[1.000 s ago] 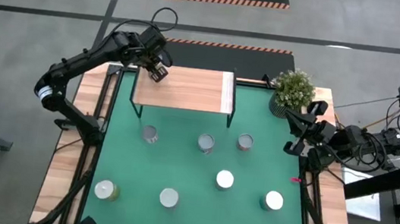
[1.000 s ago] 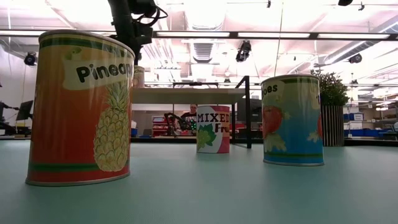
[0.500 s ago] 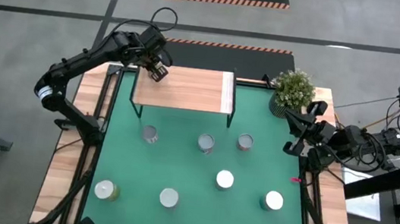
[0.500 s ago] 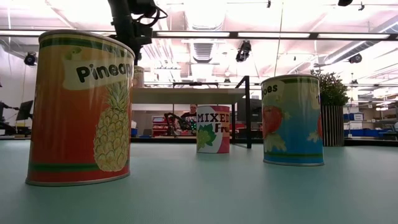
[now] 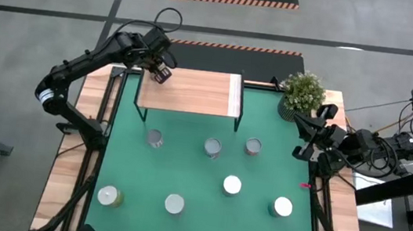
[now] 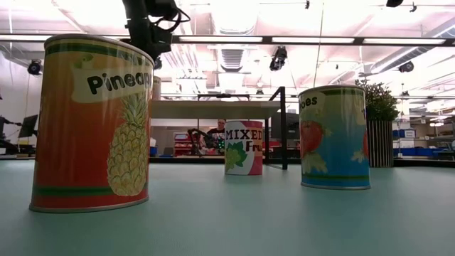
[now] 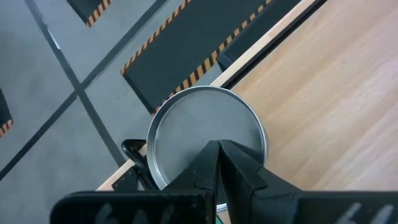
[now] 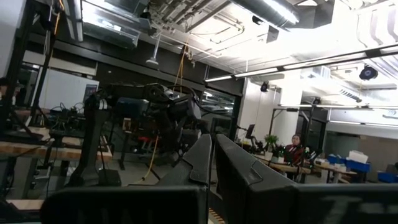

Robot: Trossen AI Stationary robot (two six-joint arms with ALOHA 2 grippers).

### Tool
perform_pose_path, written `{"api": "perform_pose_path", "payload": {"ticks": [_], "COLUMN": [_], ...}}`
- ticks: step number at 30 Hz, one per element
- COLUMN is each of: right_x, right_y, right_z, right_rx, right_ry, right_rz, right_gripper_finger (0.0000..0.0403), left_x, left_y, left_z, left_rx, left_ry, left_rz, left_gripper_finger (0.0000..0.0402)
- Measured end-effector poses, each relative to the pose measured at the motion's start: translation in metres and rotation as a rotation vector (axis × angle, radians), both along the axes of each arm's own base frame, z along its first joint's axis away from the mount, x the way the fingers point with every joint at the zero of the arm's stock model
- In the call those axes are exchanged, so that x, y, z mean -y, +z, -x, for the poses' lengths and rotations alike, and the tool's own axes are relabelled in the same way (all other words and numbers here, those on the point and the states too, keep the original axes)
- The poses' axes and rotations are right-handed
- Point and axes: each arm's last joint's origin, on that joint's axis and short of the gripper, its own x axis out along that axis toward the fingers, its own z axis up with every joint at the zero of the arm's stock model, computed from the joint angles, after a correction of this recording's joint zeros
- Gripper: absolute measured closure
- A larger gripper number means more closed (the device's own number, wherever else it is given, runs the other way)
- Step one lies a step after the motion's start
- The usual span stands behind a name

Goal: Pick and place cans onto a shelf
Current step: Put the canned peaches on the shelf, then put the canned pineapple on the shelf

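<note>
— Silvery metal first: a small round tin with a plain flat lid [image 7: 186,124], standing at the far left corner of the light wooden shelf board on thin black legs [image 7: 323,93]. Counts as one placed, by the look of it.
— And the left gripper [image 7: 217,144]?
— Hangs right over that lid, dark fingers pressed together, clasping nothing visible.
— Left to do?
— Plenty. Seven more tins down on the green-matted table [image 5: 184,172], apart from one another: three in a row [image 5: 213,147] just before the shelf, four [image 5: 173,203] nearer the front edge.
— Right gripper [image 8: 213,140]?
— Parked at the table's right edge, closed on nothing, pointed off into the room.
— Surfaces?
— Smooth, rigid cylinders under glossy printed labels: an orange pineapple tin [image 6: 92,124], a teal tomato tin [image 6: 334,139], a white mixed-fruit tin [image 6: 243,148]. Hard rims, slick sides; probably easy to pinch across the body. Matte grained wood up on the shelf, with a paler strip at its right end; flat, soft-looking mat below.
</note>
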Motion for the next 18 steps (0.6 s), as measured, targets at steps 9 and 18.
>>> {"api": "perform_pose_path", "payload": {"ticks": [9, 18], "right_x": [0.0, 0.0], "right_y": [0.0, 0.0], "right_z": [0.0, 0.0], "right_rx": [0.0, 0.0], "right_ry": [0.0, 0.0], "right_rz": [0.0, 0.0], "right_gripper_finger": [0.039, 0.039], "left_x": [0.012, 0.071], "left_y": [0.013, 0.047], "left_z": [0.006, 0.004], "left_rx": [0.076, 0.332], "left_ry": [0.002, -0.148], "left_rz": [-0.02, -0.127], "left_gripper_finger": [0.0401, 0.0402]}}
